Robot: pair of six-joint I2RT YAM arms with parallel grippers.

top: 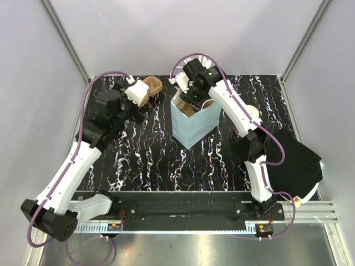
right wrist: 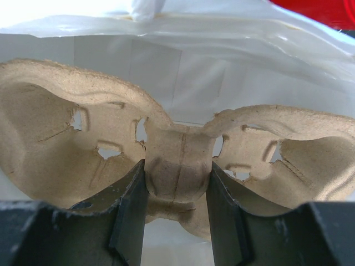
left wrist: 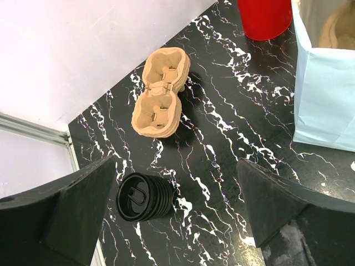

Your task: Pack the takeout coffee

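The paper cup itself I cannot find in any of my views (a pale round shape shows behind the right arm from overhead, but I cannot tell what it is). What I do have is the right gripper (right wrist: 177, 185) closed on the narrow middle bridge of a moulded pulp cup carrier (right wrist: 50, 127), which hangs inside the mouth of the pale blue bag (top: 191, 124) at the far middle of the bench (left wrist: 233, 100). Both wells of the carrier look empty from the wrist view. The left gripper (left wrist: 176, 166) stands wide open and holds nothing, hovering at the far left above a stack of black lids (left wrist: 141, 197), with a stack of spare carriers (left wrist: 161, 94) just beyond and a red cup (left wrist: 266, 16) further right beside the bag. When the cup does turn up, I expect it to be light, thin-walled and easy to crush, and its taper may let it slide out of a loose squeeze. I would take it around the body below the rim, gently and kept upright. The bag is soft paper and looks likely to shift if nudged.
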